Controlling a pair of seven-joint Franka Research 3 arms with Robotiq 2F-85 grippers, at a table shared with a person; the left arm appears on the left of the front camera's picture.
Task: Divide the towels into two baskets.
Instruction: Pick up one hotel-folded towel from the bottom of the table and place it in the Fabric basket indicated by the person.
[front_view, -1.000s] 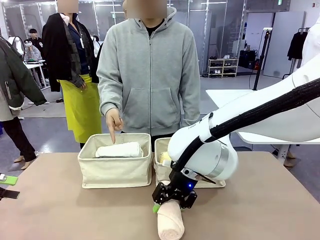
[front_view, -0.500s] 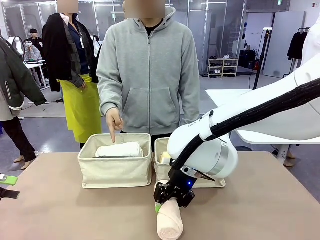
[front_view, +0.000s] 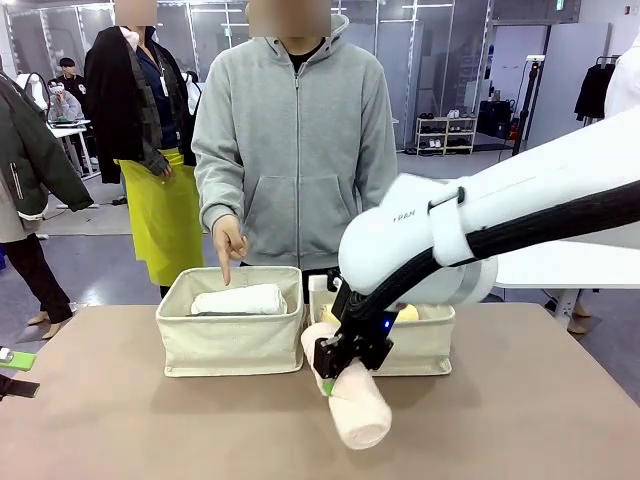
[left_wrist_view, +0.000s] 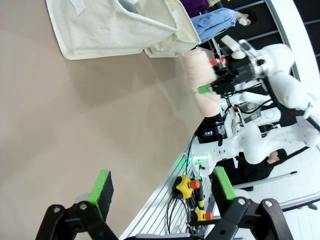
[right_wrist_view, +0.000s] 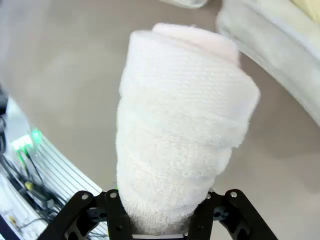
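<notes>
Front view: right gripper (front_view: 345, 368) clamped on the pale peach towel (front_view: 352, 398) around its middle — roll tilted, clear of the table (front_view: 120, 420), just in front of the two cream baskets. Left basket (front_view: 230, 335) holds the white towel (front_view: 240, 299); a person's hand (front_view: 229, 243) points a finger down at its far rim. Right basket (front_view: 425, 345) sits partly behind the arm, with a bit of yellow towel (front_view: 405, 313) showing. Right wrist view: peach roll rises from between the black fingers, squeezed where they grip. Left wrist view: left gripper (left_wrist_view: 162, 187) with jaws spread wide and nothing between the green pads (left_wrist_view: 102, 186) — well above bare tabletop, well apart from the baskets.
</notes>
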